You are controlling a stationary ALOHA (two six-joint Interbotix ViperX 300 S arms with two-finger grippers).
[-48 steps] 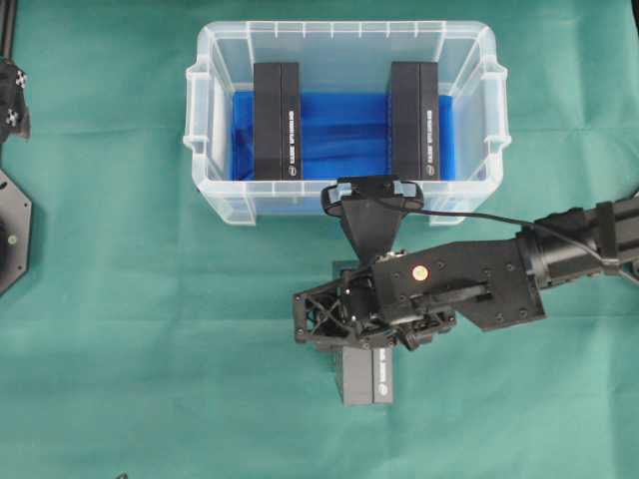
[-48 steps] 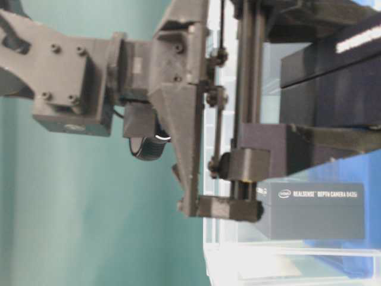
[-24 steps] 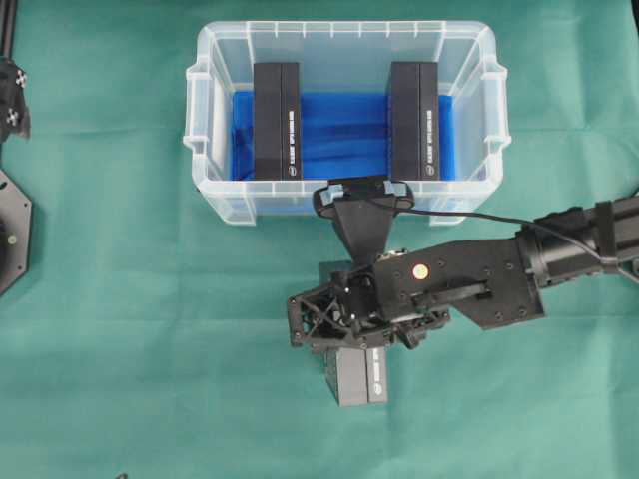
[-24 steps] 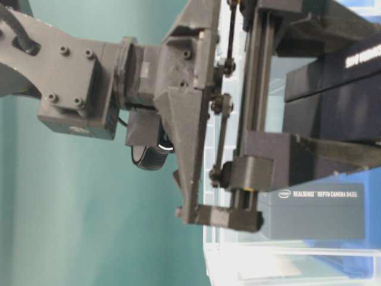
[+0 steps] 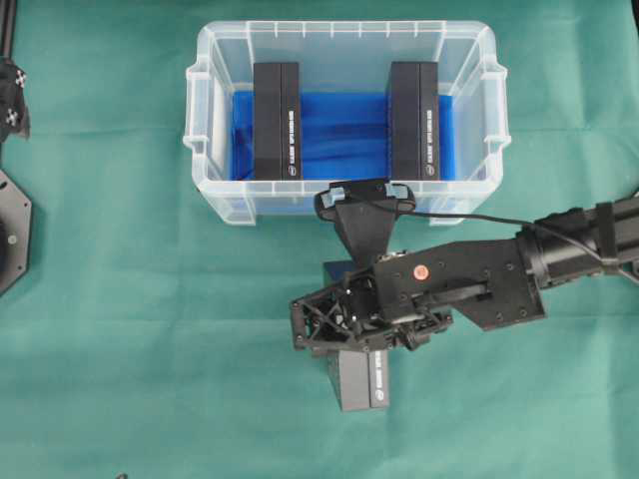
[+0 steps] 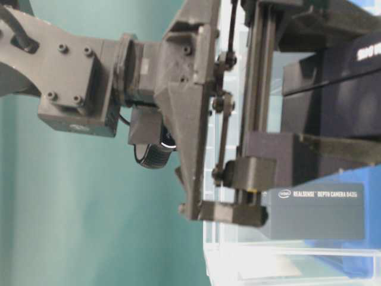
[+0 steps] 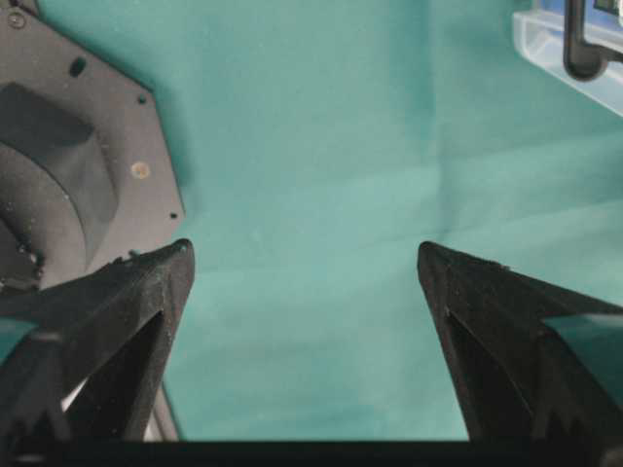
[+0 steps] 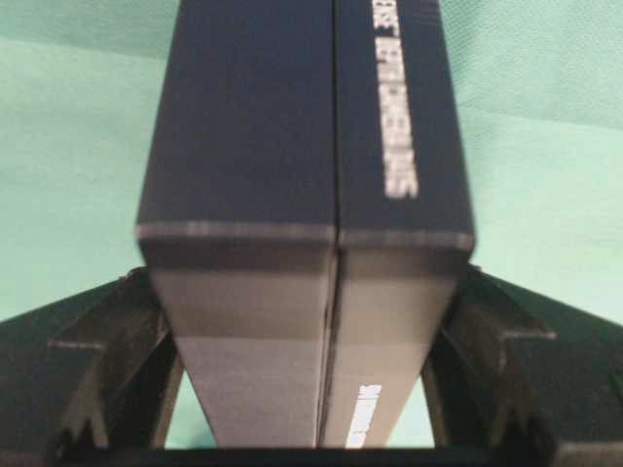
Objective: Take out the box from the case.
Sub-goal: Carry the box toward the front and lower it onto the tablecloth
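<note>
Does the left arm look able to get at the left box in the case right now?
Probably yes. The left box stands upright in the open-topped case with nothing over it, the left gripper is open and empty, and the right gripper is busy below the case, off that path.

Dark box [image 8: 302,195] (white lettering, blurred) fills the view — jaws flank it over green cloth [image 8: 68,146].
</note>
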